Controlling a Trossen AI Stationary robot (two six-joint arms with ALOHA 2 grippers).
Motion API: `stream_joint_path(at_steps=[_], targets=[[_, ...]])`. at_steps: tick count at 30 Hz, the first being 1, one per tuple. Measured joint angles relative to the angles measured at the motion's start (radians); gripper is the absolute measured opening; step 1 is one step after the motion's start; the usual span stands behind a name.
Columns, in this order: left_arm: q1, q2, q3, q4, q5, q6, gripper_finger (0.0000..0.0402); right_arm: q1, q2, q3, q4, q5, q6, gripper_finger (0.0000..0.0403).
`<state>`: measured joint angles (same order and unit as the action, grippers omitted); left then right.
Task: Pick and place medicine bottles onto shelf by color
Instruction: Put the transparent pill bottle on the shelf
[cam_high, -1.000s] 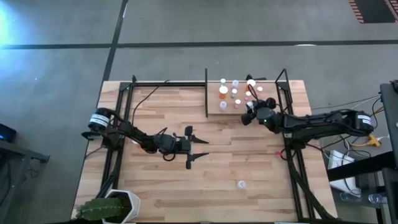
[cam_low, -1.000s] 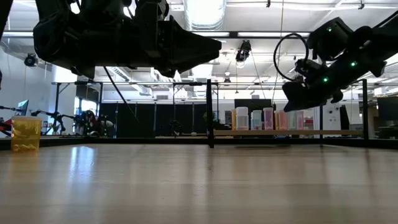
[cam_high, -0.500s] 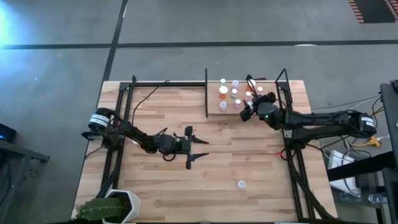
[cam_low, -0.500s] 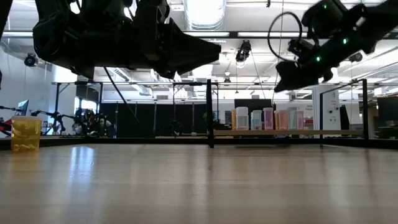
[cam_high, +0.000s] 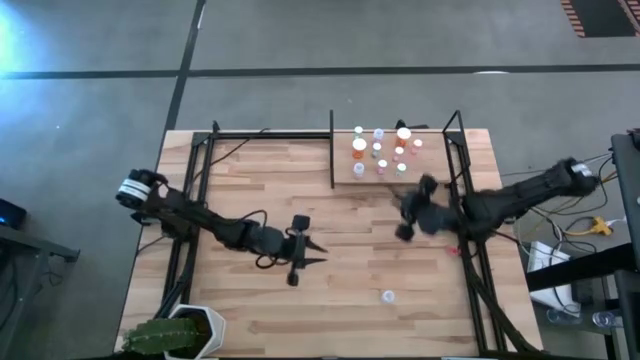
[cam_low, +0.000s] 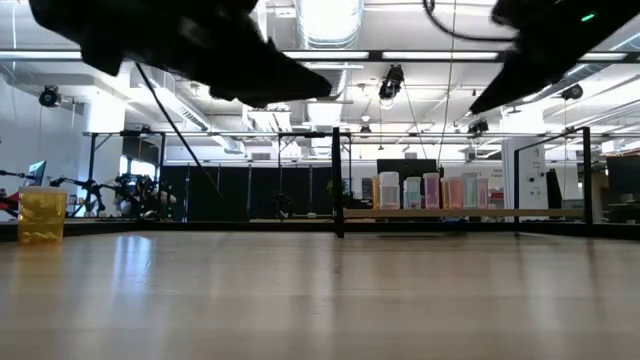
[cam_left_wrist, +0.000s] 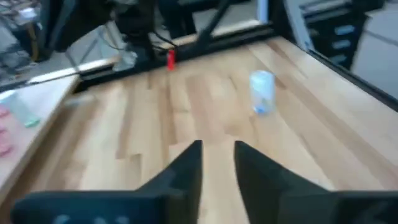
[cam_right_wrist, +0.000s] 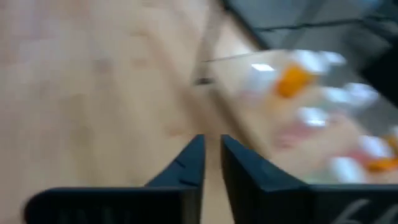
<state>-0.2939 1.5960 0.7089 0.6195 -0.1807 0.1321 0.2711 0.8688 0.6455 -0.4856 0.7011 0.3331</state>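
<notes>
1. High view. We list one wooden table (cam_high: 250, 180) with black rods along both sides, and one black divider bar (cam_high: 332, 150) marking off the shelf (cam_high: 432, 172) at the far right corner. On the shelf we count about nine medicine bottles (cam_high: 378, 152) in a tight cluster, white caps up, orange ones among them. One stray bottle (cam_high: 387, 296) stands alone on the near part of the table, well apart from both arms. One potted plant (cam_high: 165, 335) sits at the near left corner. The left gripper (cam_high: 318, 252) lies at mid-table; the right gripper (cam_high: 402, 214) is blurred, just in front of the shelf.

2. Low view. We see both arms only as dark shapes overhead. The row of bottles (cam_low: 412, 191) stands upright behind the divider (cam_low: 338, 180). One yellow box (cam_low: 41, 216) at far left appears in no other view.

3. Left wrist view. The left fingers (cam_left_wrist: 186, 165) stand slightly apart with nothing between them. Ahead is the stray bottle (cam_left_wrist: 262, 91), clear with a bluish base, upright, with nothing in the way. One small red item (cam_left_wrist: 170, 58) lies by the far rod.

4. Right wrist view. The right fingers (cam_right_wrist: 193, 158) are almost together, empty. The shelf bottles (cam_right_wrist: 323, 118) show as a blur beyond.
</notes>
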Motion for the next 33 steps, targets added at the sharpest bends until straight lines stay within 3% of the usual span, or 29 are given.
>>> stream_joint_path(at_steps=[3,6,11,14,18,25,29,33], targets=[[-0.031,-0.019,0.001,-0.081,0.005,-0.005,0.0029,0.205,0.042,-0.006,0.003,0.029,0.107,0.0019],[-0.057,-0.022,0.000,-0.099,0.005,-0.037,0.0005,0.417,0.101,-0.006,0.010,0.077,0.236,0.0023],[-0.086,-0.013,0.001,-0.098,0.004,-0.044,0.0012,0.706,0.250,-0.003,0.122,0.137,0.415,0.0083],[-0.087,-0.013,0.000,-0.089,0.001,-0.045,0.0013,0.806,0.376,-0.003,0.266,0.169,0.432,0.0135],[-0.085,-0.013,-0.001,-0.082,-0.007,-0.045,0.0013,0.834,0.539,0.012,0.425,0.189,0.420,0.0207],[-0.084,-0.013,-0.001,-0.078,-0.014,-0.048,0.0013,0.781,0.706,0.055,0.447,0.226,0.503,0.0299],[-0.083,-0.013,-0.001,-0.077,-0.015,-0.048,0.0013,0.760,0.738,0.055,0.470,0.237,0.521,0.0304],[-0.084,-0.013,-0.001,-0.077,-0.015,-0.048,0.0013,0.749,0.746,0.055,0.476,0.267,0.525,0.0264]])
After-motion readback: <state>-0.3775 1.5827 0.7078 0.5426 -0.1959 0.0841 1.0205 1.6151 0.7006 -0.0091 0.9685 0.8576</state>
